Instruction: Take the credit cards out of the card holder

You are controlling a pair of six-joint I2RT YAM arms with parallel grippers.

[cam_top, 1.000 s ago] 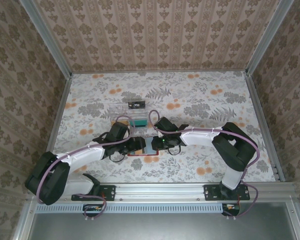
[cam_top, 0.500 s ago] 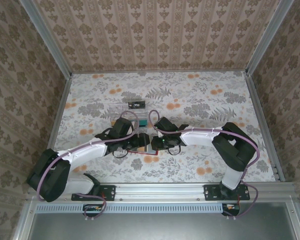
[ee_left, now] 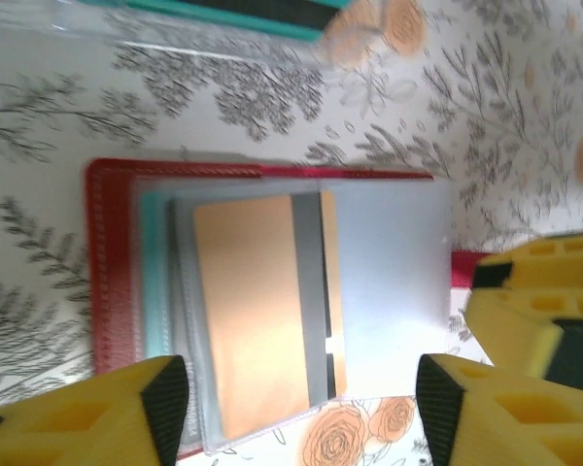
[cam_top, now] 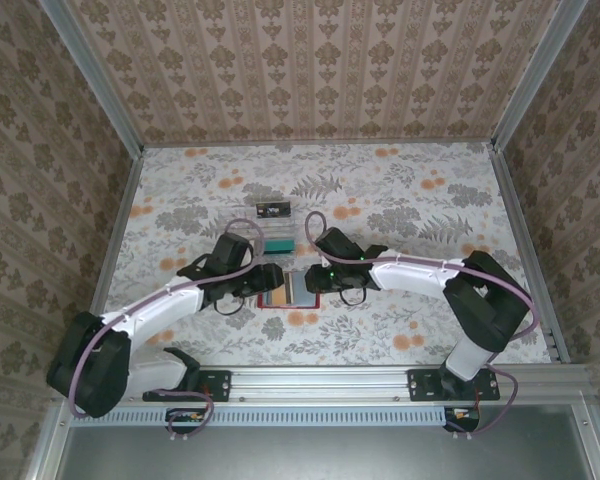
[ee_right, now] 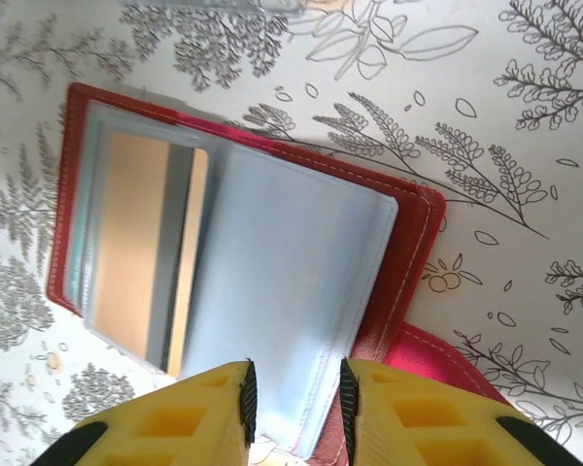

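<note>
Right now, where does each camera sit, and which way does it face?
Top external: high behind the arms, looking down at the table; both arms show, over the red card holder.
Left wrist: on the left arm, looking down at the holder's orange card; left pincer at bottom.
Right wrist: on the right arm, looking down; right pincer at bottom.
Shared: both wrist views show that holder and card.

Floral-print table (cam_top: 430, 190) under open red card holder (cam_top: 278, 299) and clear tray (cam_top: 281, 227)

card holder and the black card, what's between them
The clear plastic tray, something teal inside, lies between card holder and black card in the top view.
</note>
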